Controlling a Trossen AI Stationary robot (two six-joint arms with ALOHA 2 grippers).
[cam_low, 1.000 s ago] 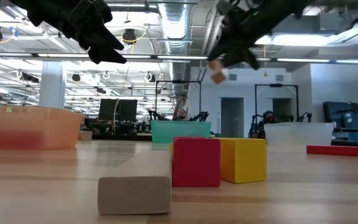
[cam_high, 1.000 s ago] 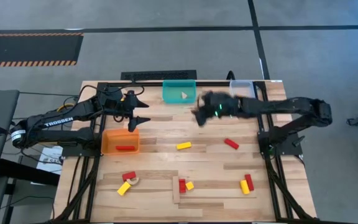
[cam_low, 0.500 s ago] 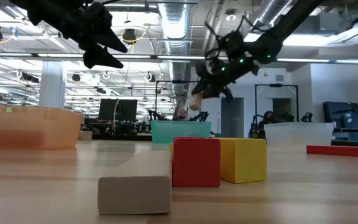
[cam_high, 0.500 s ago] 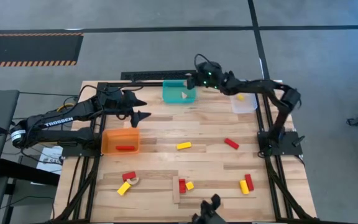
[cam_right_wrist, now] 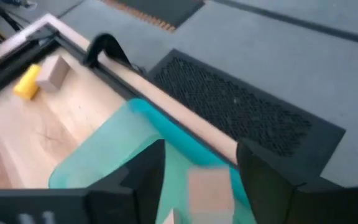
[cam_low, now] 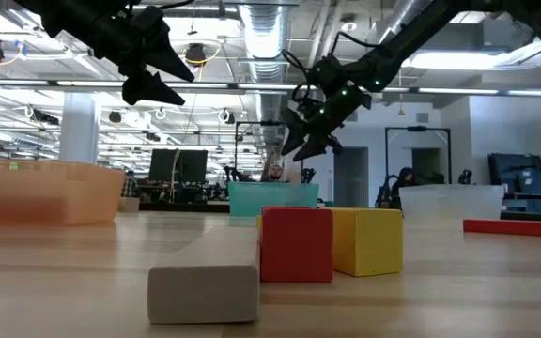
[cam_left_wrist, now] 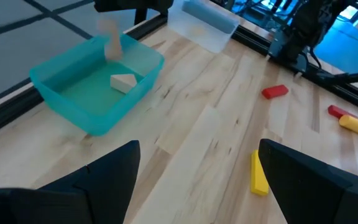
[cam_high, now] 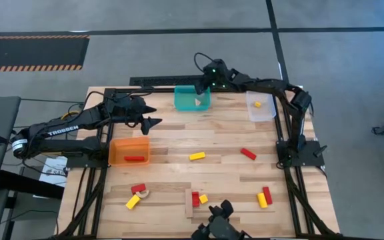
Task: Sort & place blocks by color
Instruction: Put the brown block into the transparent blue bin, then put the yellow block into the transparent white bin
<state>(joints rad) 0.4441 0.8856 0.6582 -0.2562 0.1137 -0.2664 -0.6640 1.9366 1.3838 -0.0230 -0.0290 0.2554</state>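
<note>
Teal plastic bin (cam_high: 192,98) stands at the far edge of the wooden table (cam_high: 179,150), with the right gripper (cam_high: 201,84) poised directly above it. Its jaws are parted, and in the right wrist view a pale wooden block (cam_right_wrist: 210,186) shows between the two fingers without touching either, blurred, over the bin's interior. The left wrist view shows the same pale block (cam_left_wrist: 109,45) in the air above the bin, apart from a second pale wooden piece (cam_left_wrist: 123,81) lying on the bin floor.

Left gripper (cam_high: 151,114) hovers above the table between the teal bin and the orange plastic bin (cam_high: 129,151), jaws spread wide and holding nothing. The orange bin contains a red bar (cam_high: 135,159). A clear plastic bin (cam_high: 261,107) at the far right corner holds a small yellow block (cam_high: 257,103).

Loose blocks remaining on the table: a yellow bar (cam_high: 197,157) and a red bar (cam_high: 248,154) near the middle; a red block, yellow bar and pale arch grouped at the near left (cam_high: 137,195); a red and yellow pair (cam_high: 199,199) at the near centre, resting beside a flat pale wooden plank (cam_high: 209,210); a yellow and red pair (cam_high: 265,197) at the near right.
</note>
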